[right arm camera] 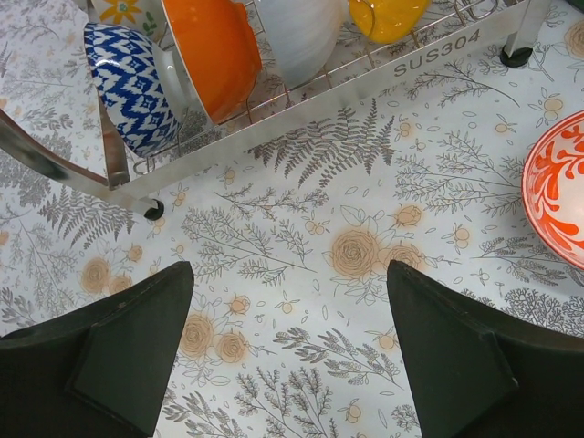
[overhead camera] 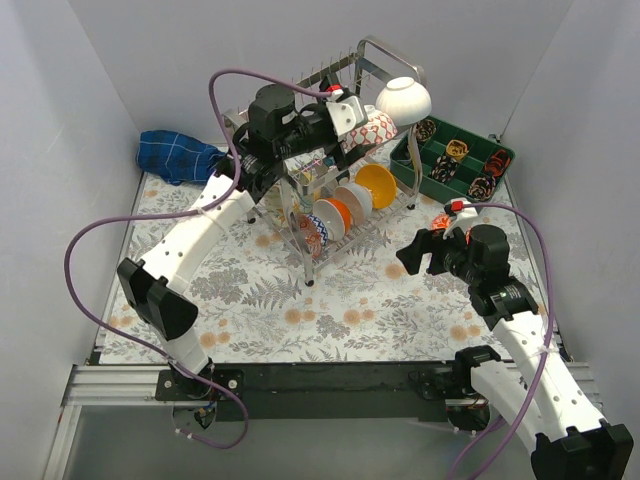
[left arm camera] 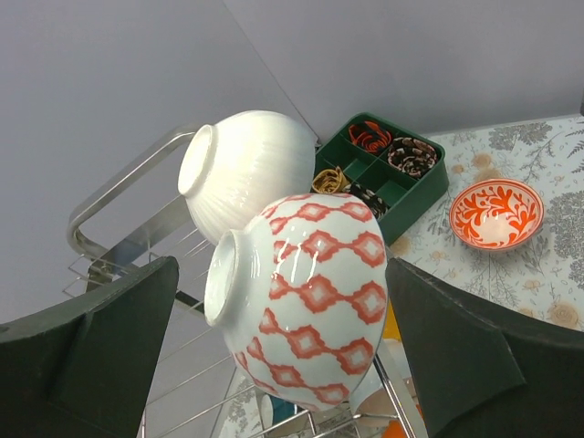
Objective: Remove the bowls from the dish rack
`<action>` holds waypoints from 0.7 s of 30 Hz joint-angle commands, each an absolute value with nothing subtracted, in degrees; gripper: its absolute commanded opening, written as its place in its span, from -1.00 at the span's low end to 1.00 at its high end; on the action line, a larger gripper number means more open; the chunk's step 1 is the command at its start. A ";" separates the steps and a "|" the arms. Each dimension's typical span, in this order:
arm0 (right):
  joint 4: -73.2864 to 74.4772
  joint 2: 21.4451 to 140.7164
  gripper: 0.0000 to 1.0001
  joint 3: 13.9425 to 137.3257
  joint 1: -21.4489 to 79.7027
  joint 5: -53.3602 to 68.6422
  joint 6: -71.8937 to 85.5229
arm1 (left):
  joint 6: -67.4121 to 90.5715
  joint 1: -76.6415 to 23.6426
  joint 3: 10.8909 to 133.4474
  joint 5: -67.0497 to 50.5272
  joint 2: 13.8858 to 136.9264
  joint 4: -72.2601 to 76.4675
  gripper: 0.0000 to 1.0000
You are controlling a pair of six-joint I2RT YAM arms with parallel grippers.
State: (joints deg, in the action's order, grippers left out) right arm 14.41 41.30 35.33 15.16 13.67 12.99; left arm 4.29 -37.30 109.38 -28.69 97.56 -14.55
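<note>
The steel dish rack [overhead camera: 330, 170] stands at the back middle. Its upper tier holds a plain white bowl [overhead camera: 403, 100] and a red-and-white patterned bowl [overhead camera: 372, 128], both on their sides. My left gripper [overhead camera: 345, 120] is open, its fingers either side of the patterned bowl [left arm camera: 306, 301], the white bowl [left arm camera: 246, 164] just behind. The lower tier holds a blue patterned bowl [right arm camera: 128, 87], an orange bowl [right arm camera: 214, 50], a white bowl [right arm camera: 301, 36] and a yellow one [right arm camera: 388, 16]. My right gripper [overhead camera: 425, 252] is open and empty over the mat [right arm camera: 287, 347].
A red-and-white bowl [left arm camera: 496, 213] sits upright on the mat right of the rack, also at the right edge of the right wrist view [right arm camera: 558, 187]. A green divided tray [overhead camera: 455, 160] stands at the back right. A blue cloth [overhead camera: 178, 157] lies at the back left.
</note>
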 commanded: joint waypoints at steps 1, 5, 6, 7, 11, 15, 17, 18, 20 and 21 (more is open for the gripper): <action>11.60 41.05 0.88 35.33 15.64 14.24 11.78 | 5.62 -37.44 112.23 -27.25 98.52 -13.54 0.96; 11.60 41.22 0.87 35.33 15.73 14.33 11.78 | 6.85 -37.35 112.85 -28.30 99.14 -14.32 0.96; 11.60 41.31 0.87 35.42 15.82 14.24 11.78 | 7.03 -37.35 113.20 -28.65 99.58 -14.67 0.96; 11.60 41.31 0.86 35.33 15.73 14.33 11.78 | 7.21 -37.35 113.46 -28.65 99.75 -15.29 0.97; 11.51 41.48 0.86 35.51 15.73 14.59 11.78 | 7.73 -37.35 114.61 -28.56 100.90 -16.43 0.96; 11.60 41.66 0.85 35.51 15.91 14.68 11.78 | 7.82 -37.35 115.05 -28.65 101.69 -17.49 0.96; 11.51 41.75 0.85 35.33 15.73 14.68 11.78 | 7.74 -37.35 114.96 -29.44 101.51 -17.75 0.96; 11.60 41.75 0.85 35.16 15.82 14.59 11.78 | 7.65 -37.35 114.96 -29.70 101.60 -18.10 0.96; 11.51 41.84 0.85 35.07 15.91 14.76 11.78 | 7.38 -37.35 114.96 -30.41 101.34 -18.54 0.97; 11.51 41.75 0.85 34.98 15.82 14.77 11.78 | 7.21 -37.44 115.05 -30.67 101.25 -19.15 0.96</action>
State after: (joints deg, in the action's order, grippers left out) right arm 14.39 41.74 35.33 15.51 13.91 12.60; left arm 7.81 -37.36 113.40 -29.82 101.58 -15.73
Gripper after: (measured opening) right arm 0.926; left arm 0.982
